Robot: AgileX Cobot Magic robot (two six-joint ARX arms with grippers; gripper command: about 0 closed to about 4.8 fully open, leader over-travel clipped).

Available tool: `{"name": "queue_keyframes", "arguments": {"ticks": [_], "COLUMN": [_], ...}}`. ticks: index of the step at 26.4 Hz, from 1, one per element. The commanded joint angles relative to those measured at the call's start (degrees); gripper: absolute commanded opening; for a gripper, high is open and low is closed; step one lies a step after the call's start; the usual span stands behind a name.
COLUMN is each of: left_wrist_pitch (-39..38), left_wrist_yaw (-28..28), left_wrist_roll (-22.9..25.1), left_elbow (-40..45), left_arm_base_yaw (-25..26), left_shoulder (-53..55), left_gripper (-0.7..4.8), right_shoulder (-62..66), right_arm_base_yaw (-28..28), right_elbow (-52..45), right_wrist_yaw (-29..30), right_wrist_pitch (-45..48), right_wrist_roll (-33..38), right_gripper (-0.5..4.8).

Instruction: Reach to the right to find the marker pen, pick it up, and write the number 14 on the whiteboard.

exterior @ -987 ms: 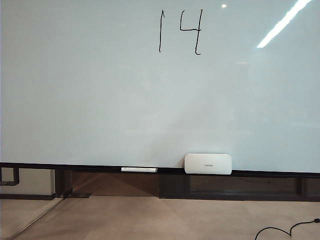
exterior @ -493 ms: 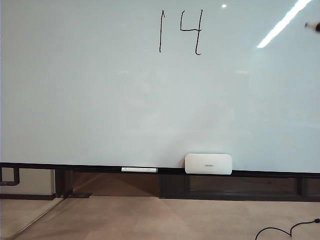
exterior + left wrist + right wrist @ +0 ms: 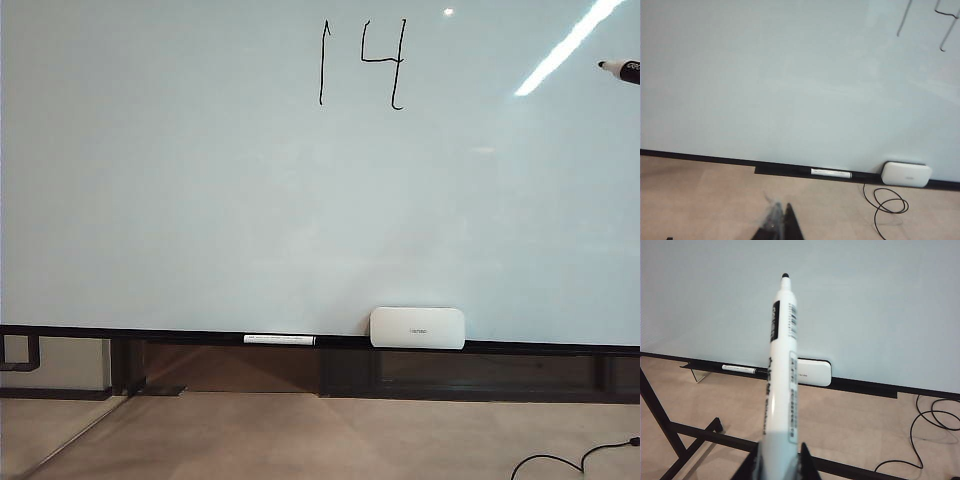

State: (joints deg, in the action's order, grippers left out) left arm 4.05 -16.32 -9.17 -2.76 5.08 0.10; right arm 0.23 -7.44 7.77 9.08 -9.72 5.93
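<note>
Entering the exterior view at its right edge, the marker pen (image 3: 622, 69), clamped in the right gripper (image 3: 780, 452), is sitting clear of the whiteboard (image 3: 200, 200), the number 14 (image 3: 362, 63) apparently finished; left gripper (image 3: 779, 220) empty, jaws together.

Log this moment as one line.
number 14: written | right gripper: shut on marker pen, off whiteboard | left gripper: shut, empty
</note>
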Motion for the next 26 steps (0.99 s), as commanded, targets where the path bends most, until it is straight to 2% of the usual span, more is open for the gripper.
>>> {"name": "queue_keyframes", "arguments": {"ticks": [1,3,7,12,21,26], "left_wrist_pitch": [1.46,-0.02,-0.15,-0.20,-0.26,-0.28], "left_wrist_yaw": [2.38,4.72,4.74,4.72,4.72,4.72], "left_wrist_roll": [2.43,4.66,7.37,7.02,7.04,7.04], "left_elbow": [2.21,2.23,2.25,2.25,2.25,2.25], "left_arm_base_yaw": [-1.92,-3.02,-4.13,-4.15,-4.15,-4.15], "left_shoulder": [0.04,0.04,0.04,0.04,0.04,0.04], "left_gripper": [-0.06,-0.06,-0.06,-0.06,-0.06,-0.06], "right_shoulder": [0.00,0.00,0.00,0.00,-0.02,-0.02], "right_arm_base_yaw": [-0.07,-0.07,-0.07,-0.07,-0.07,-0.07], "right_elbow": [-0.66,-1.44,-4.09,-6.97,-7.41,-7.39], "right_wrist_yaw": [-0.04,-0.20,-0.24,-1.64,-6.73,-7.52], "right_wrist_pitch": [1.14,1.03,1.46,3.21,4.13,4.07], "right_wrist_roll": [-0.35,-0.39,-0.85,-0.13,-2.45,-2.97], "right_gripper": [-0.01,-0.01,-0.01,-0.01,-0.01,-0.01]}}
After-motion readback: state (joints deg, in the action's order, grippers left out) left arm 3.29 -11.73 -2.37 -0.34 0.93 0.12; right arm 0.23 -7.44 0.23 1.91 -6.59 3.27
